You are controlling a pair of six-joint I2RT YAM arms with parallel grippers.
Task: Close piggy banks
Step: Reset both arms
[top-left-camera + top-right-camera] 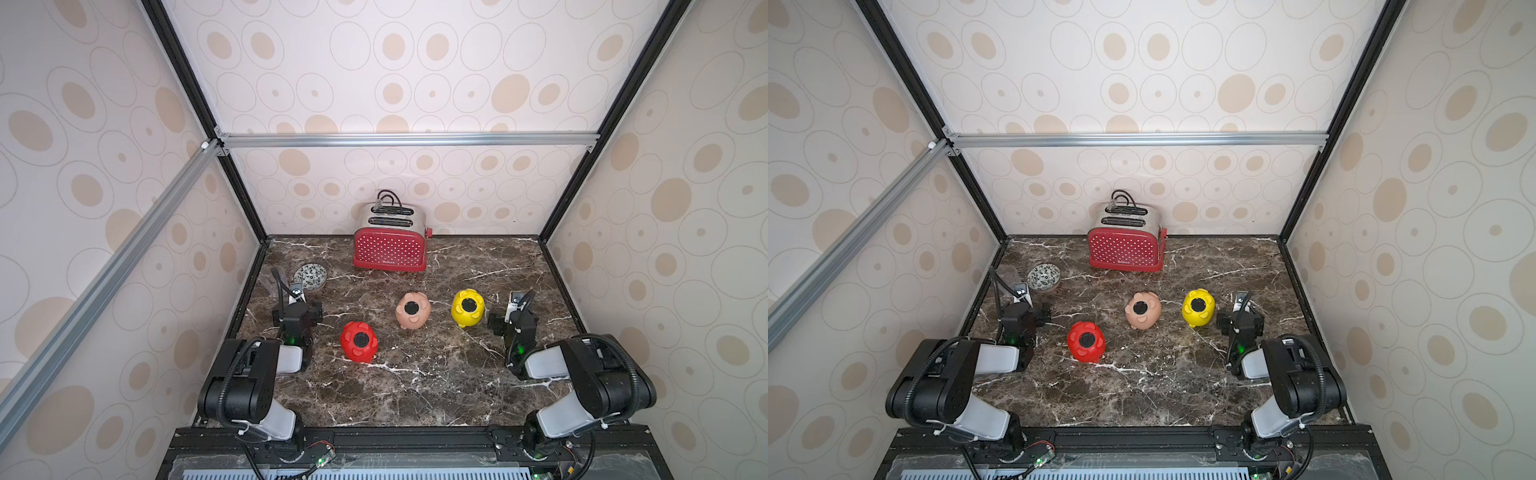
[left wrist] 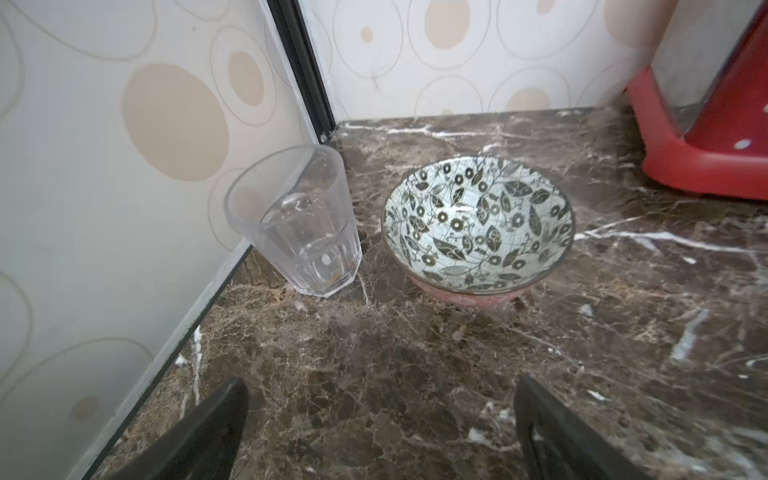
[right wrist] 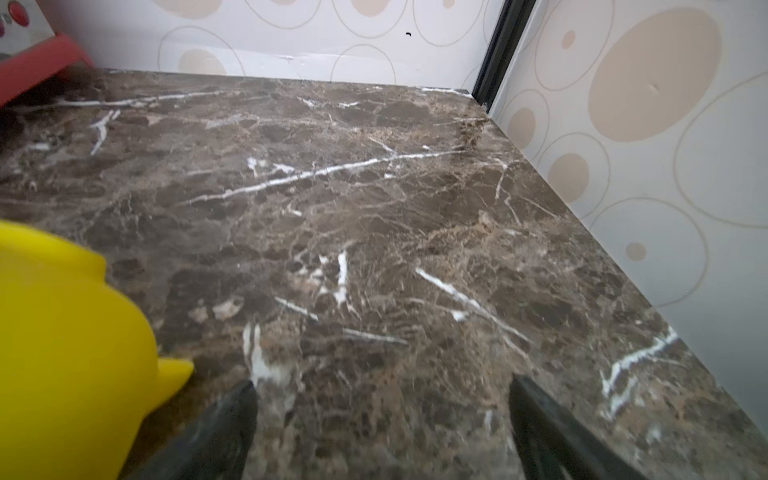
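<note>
Three piggy banks lie belly-up on the marble top in both top views, each with a black round spot in its belly. The red one (image 1: 359, 341) (image 1: 1086, 341) is nearest the left arm, the peach-pink one (image 1: 412, 310) (image 1: 1143, 310) is in the middle, and the yellow one (image 1: 468, 308) (image 1: 1198, 307) is on the right. My left gripper (image 1: 299, 307) (image 2: 382, 382) is open and empty, beside the red pig and apart from it. My right gripper (image 1: 515, 316) (image 3: 382, 382) is open and empty over bare marble. The yellow pig (image 3: 62, 332) sits close beside it.
A red polka-dot toaster (image 1: 390, 245) stands at the back wall. A patterned bowl (image 2: 478, 220) and a clear glass (image 2: 295, 220) sit in the back left corner, just ahead of my left gripper. Enclosure walls close in the left, right and back sides.
</note>
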